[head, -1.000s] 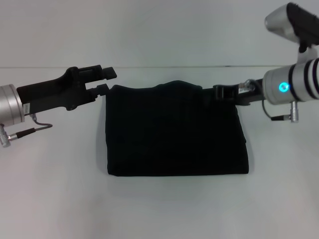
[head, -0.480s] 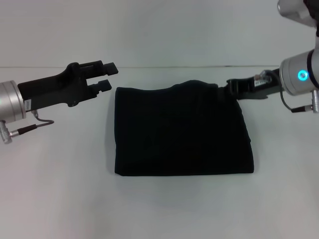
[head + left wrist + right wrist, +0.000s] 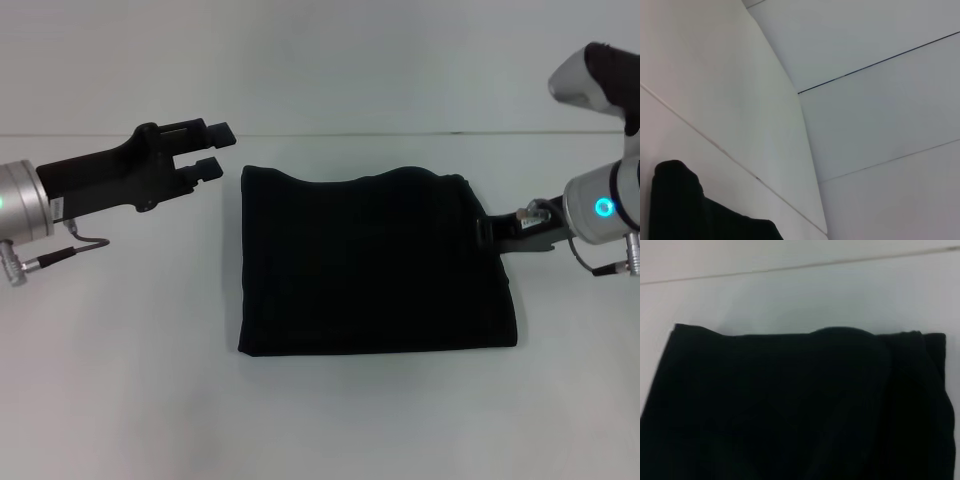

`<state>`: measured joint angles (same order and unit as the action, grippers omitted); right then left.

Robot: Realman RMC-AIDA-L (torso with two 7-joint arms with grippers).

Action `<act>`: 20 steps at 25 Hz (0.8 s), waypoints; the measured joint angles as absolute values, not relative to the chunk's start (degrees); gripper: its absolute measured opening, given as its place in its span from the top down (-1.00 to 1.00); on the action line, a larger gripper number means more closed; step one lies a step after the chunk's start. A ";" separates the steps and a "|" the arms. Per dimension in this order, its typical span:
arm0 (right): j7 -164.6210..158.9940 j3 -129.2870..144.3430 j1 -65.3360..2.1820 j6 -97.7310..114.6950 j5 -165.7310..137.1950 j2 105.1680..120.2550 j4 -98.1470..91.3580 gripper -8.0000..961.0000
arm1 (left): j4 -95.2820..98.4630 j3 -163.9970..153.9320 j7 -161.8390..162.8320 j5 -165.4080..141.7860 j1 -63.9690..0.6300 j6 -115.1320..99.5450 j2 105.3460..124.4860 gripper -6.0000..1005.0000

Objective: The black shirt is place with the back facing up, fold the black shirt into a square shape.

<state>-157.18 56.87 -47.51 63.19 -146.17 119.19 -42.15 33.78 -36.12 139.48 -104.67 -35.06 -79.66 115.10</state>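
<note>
The white counter point(image 3: 120, 380) is seen stretching across the whole head view, and at its middle the black shirt point(image 3: 375, 265) is laid flat, folded into a near-square block with straight left and near edges and a slightly wavy far edge. No lettering is shown on the upper face; only plain black fabric is presented. In the right wrist view the shirt point(image 3: 790, 405) fills most of the picture, with a soft bump at the middle of its folded edge and a ridge of doubled cloth along one side. In the left wrist view only a dark corner of it point(image 3: 685, 210) is caught. On the left, the left hand point(image 3: 215, 150) is held above the counter, just beside the shirt's far left corner but apart from it, its two fingers spread narrowly with nothing between them. On the right, the right hand point(image 3: 488, 232) is found low at the shirt's right edge, touching or just beside the fabric; whether its fingers are apart or closed cannot be told, as the tips are lost against the black cloth.
</note>
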 joint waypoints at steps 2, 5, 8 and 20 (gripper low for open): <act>-157.01 56.78 -47.75 61.72 -146.21 119.10 -41.21 0.92 | 33.77 -36.12 139.48 -104.67 -35.11 -79.62 115.11 -0.16; -157.11 56.41 -47.74 61.19 -145.46 118.91 -42.24 0.90 | 33.75 -36.12 139.48 -104.67 -35.13 -79.55 115.13 -0.16; -157.95 56.28 -47.38 64.09 -144.80 118.70 -46.49 0.88 | 33.74 -36.12 139.48 -104.67 -35.15 -79.52 115.14 -0.16; -161.64 56.55 -45.79 70.38 -151.16 118.45 -52.54 0.80 | 33.75 -36.12 139.48 -104.58 -35.05 -78.95 115.27 -0.16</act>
